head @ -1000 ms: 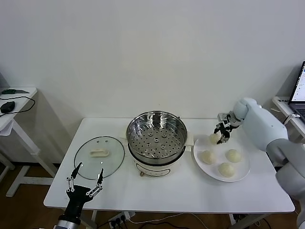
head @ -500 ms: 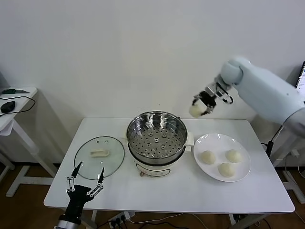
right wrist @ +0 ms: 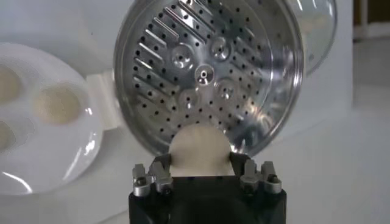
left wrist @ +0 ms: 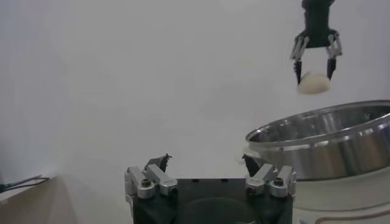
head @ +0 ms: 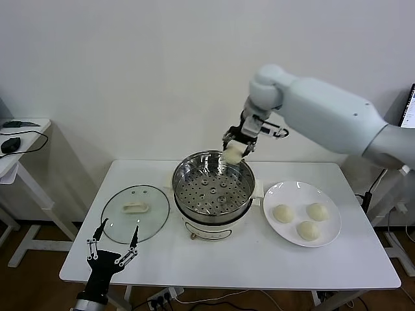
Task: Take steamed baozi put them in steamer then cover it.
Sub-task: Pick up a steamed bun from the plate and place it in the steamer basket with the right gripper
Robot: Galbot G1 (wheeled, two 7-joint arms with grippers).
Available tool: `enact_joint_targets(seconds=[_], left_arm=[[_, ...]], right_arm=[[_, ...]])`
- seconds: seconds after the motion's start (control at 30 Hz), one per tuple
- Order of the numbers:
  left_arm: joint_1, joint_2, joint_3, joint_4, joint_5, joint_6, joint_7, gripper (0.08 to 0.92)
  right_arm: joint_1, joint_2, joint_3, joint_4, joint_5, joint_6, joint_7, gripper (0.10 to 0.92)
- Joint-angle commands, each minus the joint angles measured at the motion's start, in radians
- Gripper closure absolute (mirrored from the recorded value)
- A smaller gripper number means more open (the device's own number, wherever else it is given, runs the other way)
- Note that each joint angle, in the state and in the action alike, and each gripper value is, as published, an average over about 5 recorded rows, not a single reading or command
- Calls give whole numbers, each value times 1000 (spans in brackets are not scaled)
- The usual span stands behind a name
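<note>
Right claw [head: 234,146] grips one baozi [head: 232,155] above the steamer's [head: 213,188] far rim, mid-surface [head: 227,259]. Three baozi [head: 301,219] lie on the plate [head: 327,237] near the right edge. Left claw [head: 111,244] hangs released off the front-left corner.

head: high, front | wrists: close | shared: steamer [head: 213,188]

cream-white round dough buns [head: 299,219] | shiny silver steel steamer pot [head: 213,186], hole-dotted tray | clear glass lid [head: 135,212], cream handle | round white plate [head: 329,234]
</note>
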Motion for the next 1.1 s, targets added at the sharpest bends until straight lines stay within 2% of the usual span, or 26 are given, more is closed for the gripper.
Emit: enact_joint_targets(seconds=[0.03, 0.8, 0.97, 1.1], left_arm=[[1, 1, -1, -1, 0, 6, -1, 177], [4, -2, -6, 9, 1, 6, -5, 177], [4, -4, -7, 6, 1, 5, -5, 177], [6, -2, -11, 5, 1, 2, -3, 177]], right_arm=[[-115, 132, 15, -113, -189, 83, 46, 369], [-194, 253, 102, -323, -318, 89, 112, 368], [-184, 240, 99, -292, -300, 91, 106, 261], [-154, 182, 96, -195, -221, 70, 61, 208]])
